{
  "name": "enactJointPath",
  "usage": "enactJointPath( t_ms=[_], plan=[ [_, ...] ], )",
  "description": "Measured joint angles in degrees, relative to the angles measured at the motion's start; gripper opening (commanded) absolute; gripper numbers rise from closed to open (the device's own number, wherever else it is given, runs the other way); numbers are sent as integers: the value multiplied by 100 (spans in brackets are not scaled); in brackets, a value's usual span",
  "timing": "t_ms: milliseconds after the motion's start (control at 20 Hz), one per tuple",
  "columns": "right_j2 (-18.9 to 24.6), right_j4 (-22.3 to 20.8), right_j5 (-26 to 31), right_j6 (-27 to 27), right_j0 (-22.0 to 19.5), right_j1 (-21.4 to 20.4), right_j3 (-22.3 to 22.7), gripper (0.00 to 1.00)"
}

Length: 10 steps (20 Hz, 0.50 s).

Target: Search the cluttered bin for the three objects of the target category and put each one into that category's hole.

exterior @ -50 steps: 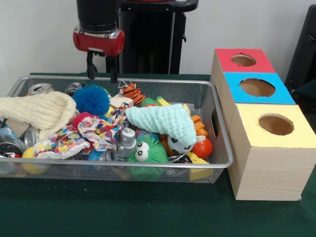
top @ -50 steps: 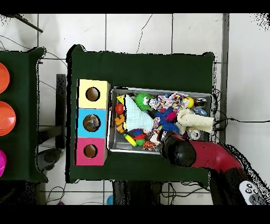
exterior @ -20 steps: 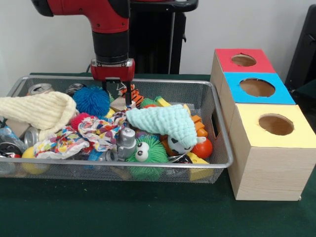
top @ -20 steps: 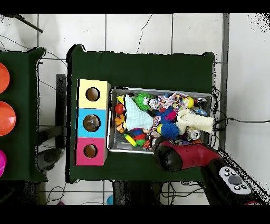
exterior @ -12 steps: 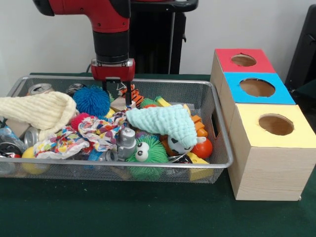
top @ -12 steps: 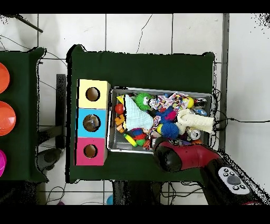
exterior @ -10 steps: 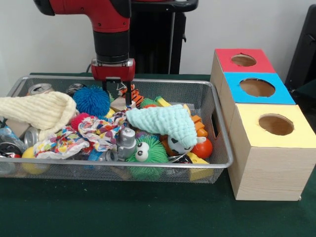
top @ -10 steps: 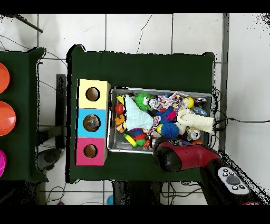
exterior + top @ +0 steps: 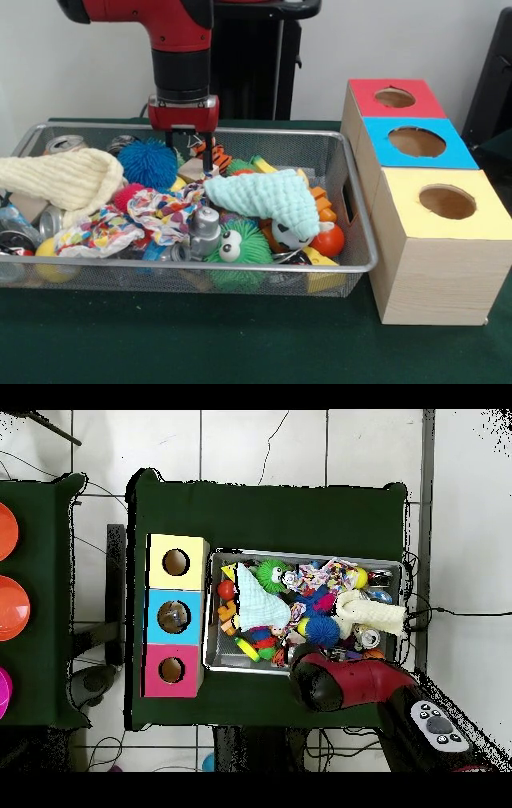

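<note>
Front view: we see the gripper (image 9: 191,150) lowered into the far side of the wire bin (image 9: 352,208), its two fingers spread on either side of a pale wooden block, beside the blue spiky ball (image 9: 149,162). We note the three-holed box (image 9: 432,192) just beside the bin, red, blue and yellow on top.

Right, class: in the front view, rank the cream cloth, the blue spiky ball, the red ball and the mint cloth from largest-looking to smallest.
1. Cream cloth and mint cloth: they look about alike, so no ranking between them.
2. Blue spiky ball.
3. Red ball, though partly hidden.
</note>
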Motion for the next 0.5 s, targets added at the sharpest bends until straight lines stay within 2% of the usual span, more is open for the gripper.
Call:
enactJointPath(
  t_ms=[500],
  plan=[
    [238,68,395,0,-297,-94,2,100]
  ],
)
